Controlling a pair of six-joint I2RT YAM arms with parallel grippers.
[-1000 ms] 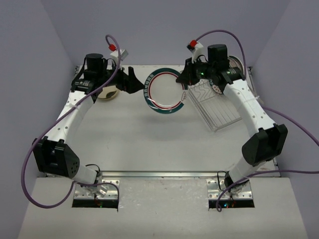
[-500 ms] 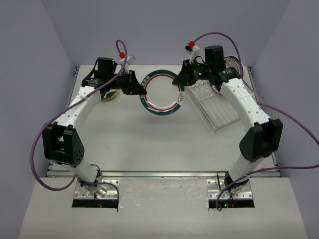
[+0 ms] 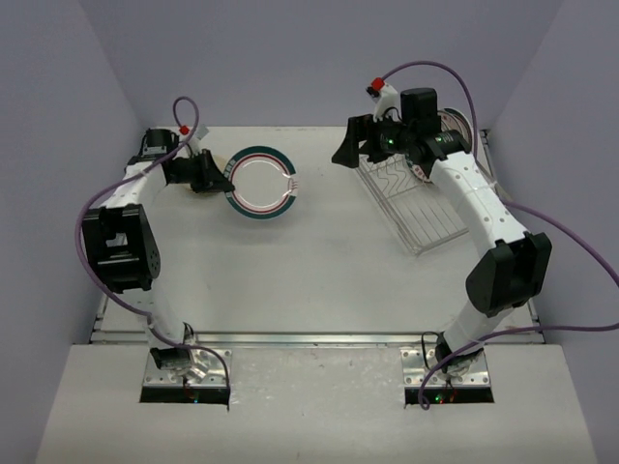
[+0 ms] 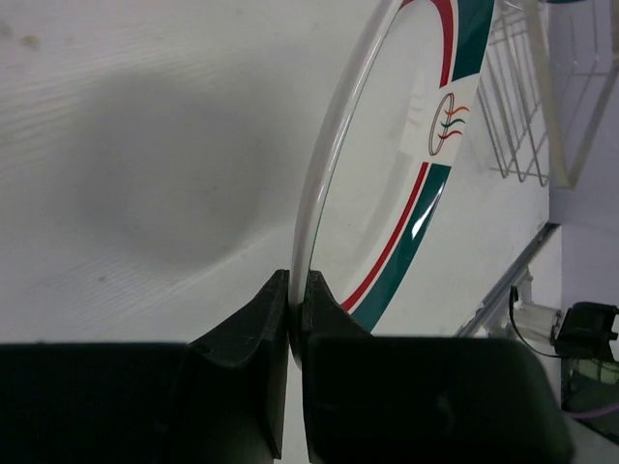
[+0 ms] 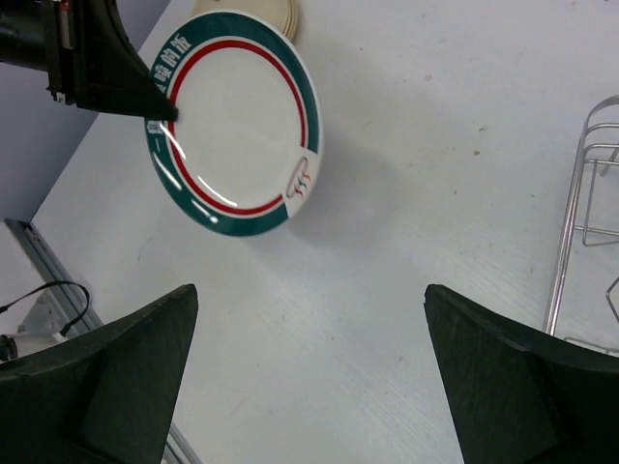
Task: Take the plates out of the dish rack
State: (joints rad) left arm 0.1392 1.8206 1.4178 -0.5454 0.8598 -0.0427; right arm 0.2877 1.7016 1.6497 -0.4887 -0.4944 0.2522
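Note:
A white plate with a dark green and red rim [image 3: 261, 184] [image 4: 387, 164] [image 5: 237, 116] hangs tilted a little above the table at the back left. My left gripper [image 3: 224, 181] [image 4: 297, 285] is shut on its left rim. The right gripper [image 3: 346, 155] [image 5: 309, 290] stands wide open to the right of the plate, apart from it, with nothing between its fingers. The wire dish rack [image 3: 421, 213] [image 5: 580, 213] [image 4: 522, 106] lies at the back right under the right arm. A plate with a pinkish rim [image 3: 462, 121] stands at its far end, mostly hidden by the arm.
Small cream plates [image 3: 215, 160] [image 5: 253, 10] lie stacked at the back left, just behind the left gripper. The table's left edge and a cable [image 5: 39, 300] show in the right wrist view. Purple walls close in the back and sides.
The left gripper shut on the green-rimmed plate's rim. The right gripper let go and opened wide. The left arm has carried the plate leftward, toward the cream plates.

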